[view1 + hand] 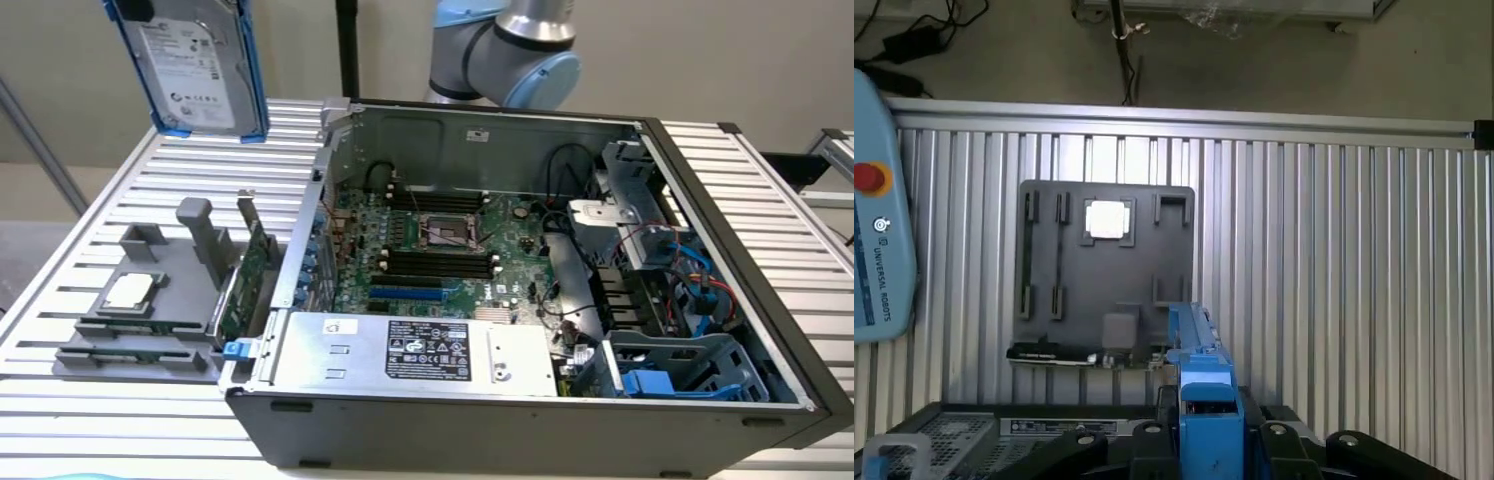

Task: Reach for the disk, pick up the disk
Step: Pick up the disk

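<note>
The disk hangs in the air above the far corner of the ribbed metal worktop at the exterior view's left, upright, its white printed label facing the camera and blue rails running down both long edges. In the wrist view the claw is closed on the disk, black fingers pressed to either side of a blue rail seen edge-on. Directly below on the worktop lies a grey holder with a small square silver chip seated in it and a green circuit board standing on edge at its side nearest the computer. An open computer case fills the middle of the worktop, motherboard exposed, with a silver box with a black label along its near wall. The robot arm rises behind the case's far wall.
</note>
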Robot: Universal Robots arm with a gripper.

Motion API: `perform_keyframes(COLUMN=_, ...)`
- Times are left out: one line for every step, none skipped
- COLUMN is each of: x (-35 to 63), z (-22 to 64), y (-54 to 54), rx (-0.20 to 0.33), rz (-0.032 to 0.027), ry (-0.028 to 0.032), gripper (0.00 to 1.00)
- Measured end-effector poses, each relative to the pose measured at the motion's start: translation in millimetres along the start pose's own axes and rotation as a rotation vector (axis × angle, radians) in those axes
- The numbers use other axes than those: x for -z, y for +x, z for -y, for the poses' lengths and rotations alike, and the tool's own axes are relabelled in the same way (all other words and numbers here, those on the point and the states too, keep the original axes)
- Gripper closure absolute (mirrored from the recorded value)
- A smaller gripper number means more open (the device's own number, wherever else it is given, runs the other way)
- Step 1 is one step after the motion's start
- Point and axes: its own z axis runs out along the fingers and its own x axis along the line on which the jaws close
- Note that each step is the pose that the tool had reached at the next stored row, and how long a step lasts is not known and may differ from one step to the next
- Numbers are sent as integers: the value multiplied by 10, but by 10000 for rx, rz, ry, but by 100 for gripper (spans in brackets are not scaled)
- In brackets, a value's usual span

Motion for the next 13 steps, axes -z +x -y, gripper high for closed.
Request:
perform_keyframes(x=46, z=44, y=4, rx=0, rz=3, ry=-2, gripper=67)
perform_keyframes(x=95, z=88, y=9, rx=-1, rz=4, ry=-7, gripper=67)
perform_keyframes(x=141, z=132, y=13, rx=-1, rz=6, ry=-11, gripper=67)
perform_keyframes(x=184, z=175, y=18, rx=-2, rz=5, ry=-15, gripper=67)
perform_keyframes(x=223, z=219, y=23, rx=-2, rz=4, ry=-22, gripper=67)
perform_keyframes(x=257, z=266, y=29, rx=-2, rz=6, ry=-26, gripper=67)
perform_keyframes(x=285, z=310, y=33, rx=-3, rz=6, ry=-33, gripper=67)
perform_keyframes(x=309, z=354, y=37, rx=-3, rz=6, ry=-40, gripper=67)
perform_keyframes(x=330, z=399, y=41, rx=-3, rz=6, ry=-46, gripper=67)
perform_keyframes(x=349, z=443, y=45, rx=-4, rz=6, ry=-52, gripper=67)
perform_keyframes(x=369, z=490, y=49, rx=-5, rz=6, ry=-60, gripper=67)
perform_keyframes(x=386, z=534, y=52, rx=-6, rz=5, ry=-68, gripper=67)
perform_keyframes(x=395, z=579, y=56, rx=-5, rz=5, ry=-72, gripper=67)
